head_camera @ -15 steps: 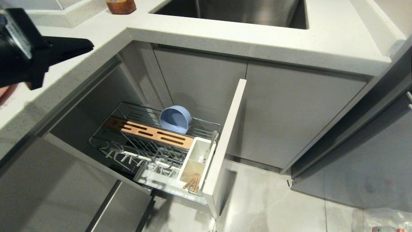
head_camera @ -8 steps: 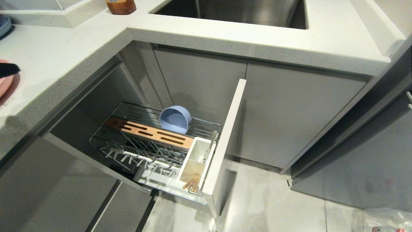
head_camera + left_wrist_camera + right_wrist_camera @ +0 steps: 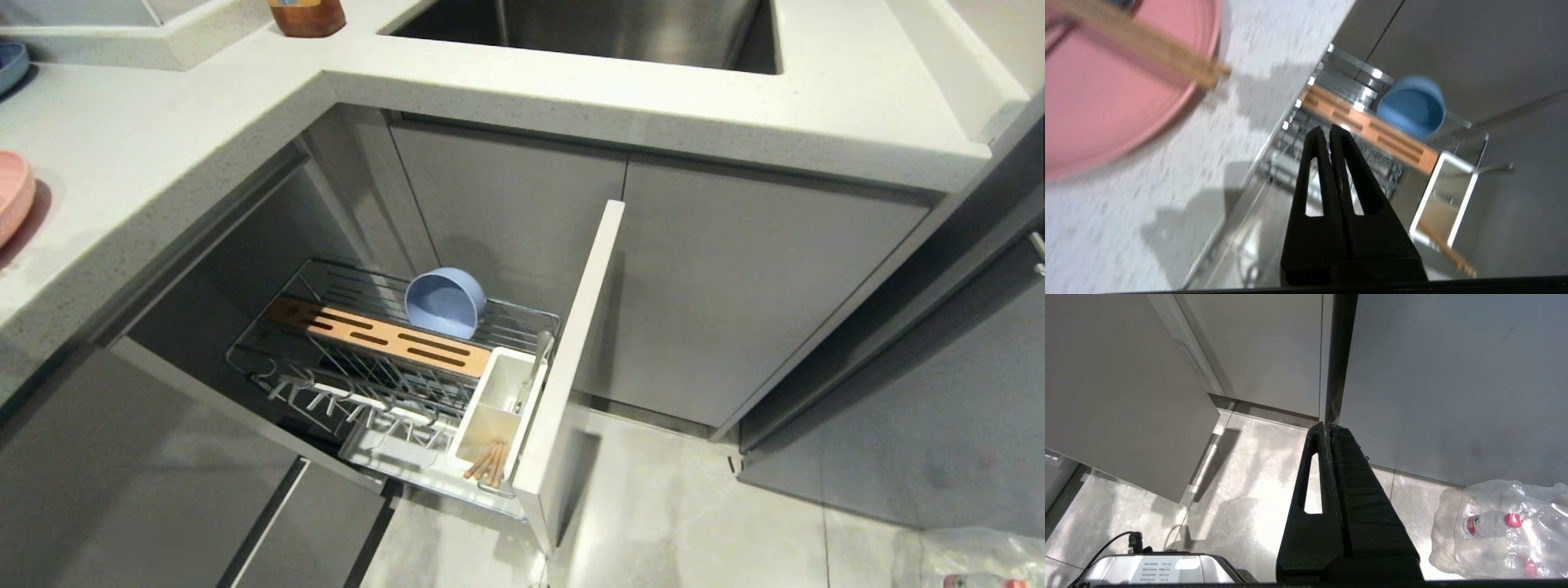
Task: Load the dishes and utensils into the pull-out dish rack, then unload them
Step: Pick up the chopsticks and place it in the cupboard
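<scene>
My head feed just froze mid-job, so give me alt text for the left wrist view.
The shut, empty left gripper hangs over the countertop edge, pointing down toward the pull-out dish rack. In the rack a blue bowl sits behind the copper-brown strip, beside the white utensil caddy. On the counter, a pair of chopsticks lies across the pink plate.

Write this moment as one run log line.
rack: pulled out | blue bowl: in rack | left gripper: shut, empty | pink plate: on counter | right gripper: shut, parked
</scene>
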Controlling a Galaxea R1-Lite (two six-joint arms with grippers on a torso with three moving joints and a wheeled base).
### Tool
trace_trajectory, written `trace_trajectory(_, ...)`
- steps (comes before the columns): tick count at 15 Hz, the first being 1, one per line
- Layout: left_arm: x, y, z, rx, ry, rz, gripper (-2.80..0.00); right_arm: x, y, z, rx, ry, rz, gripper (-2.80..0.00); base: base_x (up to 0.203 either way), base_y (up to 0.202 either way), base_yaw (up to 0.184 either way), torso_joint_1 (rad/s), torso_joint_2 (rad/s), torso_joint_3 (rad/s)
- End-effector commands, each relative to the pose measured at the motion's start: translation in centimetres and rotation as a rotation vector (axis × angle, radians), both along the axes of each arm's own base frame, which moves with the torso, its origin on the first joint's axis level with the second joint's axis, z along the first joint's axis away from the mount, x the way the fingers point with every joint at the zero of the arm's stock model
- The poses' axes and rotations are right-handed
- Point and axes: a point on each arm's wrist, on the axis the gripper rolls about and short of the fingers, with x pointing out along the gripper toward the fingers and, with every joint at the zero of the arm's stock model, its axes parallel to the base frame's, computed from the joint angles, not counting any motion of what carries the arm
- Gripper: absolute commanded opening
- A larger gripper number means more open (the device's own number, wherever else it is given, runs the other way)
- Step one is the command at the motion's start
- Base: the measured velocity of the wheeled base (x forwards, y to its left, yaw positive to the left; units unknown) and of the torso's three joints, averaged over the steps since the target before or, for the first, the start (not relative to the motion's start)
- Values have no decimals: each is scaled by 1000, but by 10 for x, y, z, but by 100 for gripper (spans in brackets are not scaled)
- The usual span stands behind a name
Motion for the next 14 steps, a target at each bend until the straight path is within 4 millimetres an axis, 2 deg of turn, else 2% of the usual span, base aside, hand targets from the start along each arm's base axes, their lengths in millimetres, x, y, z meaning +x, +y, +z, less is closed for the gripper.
trace_trajectory(1,-5,0,-2,6,30,12,-280,0,0,0,0,2,0,-280,0,0,0,0,0,0)
trace_trajectory(4,-6,0,4,14,13,23,-280,0,0,0,0,2,0,-280,0,0,0,0,0,0)
trace_trajectory(6,-3,0,16,18,-48,26,-280,0,0,0,0,2,0,-280,0,0,0,0,0,0)
trace_trajectory(10,25,4,40,27,-108,158,-280,0,0,0,0,2,0,-280,0,0,0,0,0,0)
trace_trajectory(14,53,12,51,5,-119,403,-280,0,0,0,0,2,0,-280,0,0,0,0,0,0)
